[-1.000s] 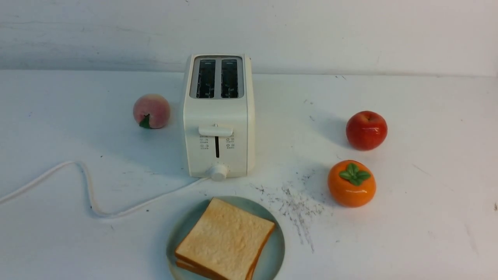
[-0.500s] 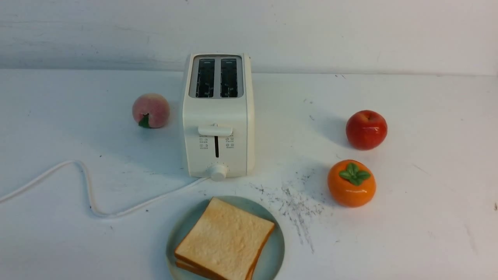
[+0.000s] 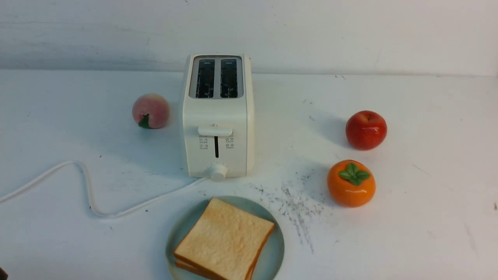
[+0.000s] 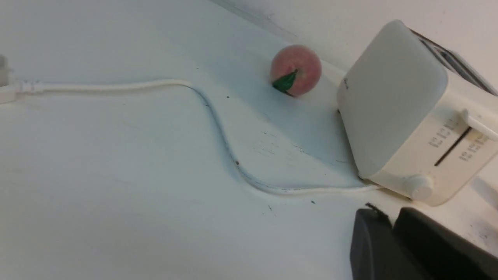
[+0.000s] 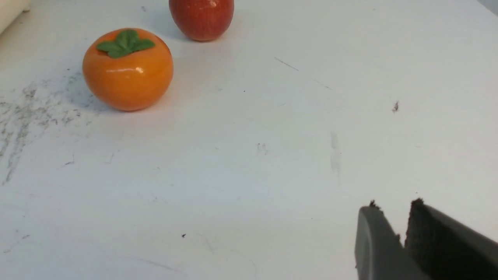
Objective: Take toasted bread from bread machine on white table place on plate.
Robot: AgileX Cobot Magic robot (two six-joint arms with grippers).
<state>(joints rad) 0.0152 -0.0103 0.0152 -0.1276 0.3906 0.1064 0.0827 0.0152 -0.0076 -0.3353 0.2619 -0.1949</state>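
White scuffed tabletop [image 3: 408,217] carries everything here. The bread machine [image 3: 218,116] stands toward the far edge, about midway along it, both slots dark and bare of bread, its lever raised. Its cord [image 3: 89,194] snakes off toward the left edge, where the front view cuts it off; the left wrist view shows its far end only as a blurred pale shape.

The toasted bread [image 3: 225,239] lies stacked, two slices, on the plate [image 3: 274,249] at the near edge in front of the bread machine. Only a thin strip of crust shows of the lower slice, and the frame's bottom cuts off the plate's near rim and the stack's corner.

A peach [image 3: 151,111] sits just left of the bread machine. A red apple [image 3: 366,130] and an orange persimmon [image 3: 351,183] sit toward the right, apart from each other.

The left gripper [image 4: 391,221] shows in its wrist view, partly cut off, and its tip just enters the front view's bottom left corner, well short of the bread machine; its jaws look almost together with nothing between them, though how tightly I cannot tell. The right gripper [image 5: 393,214] hangs over bare tabletop well clear of the persimmon, its jaws a narrow gap apart, holding nothing.
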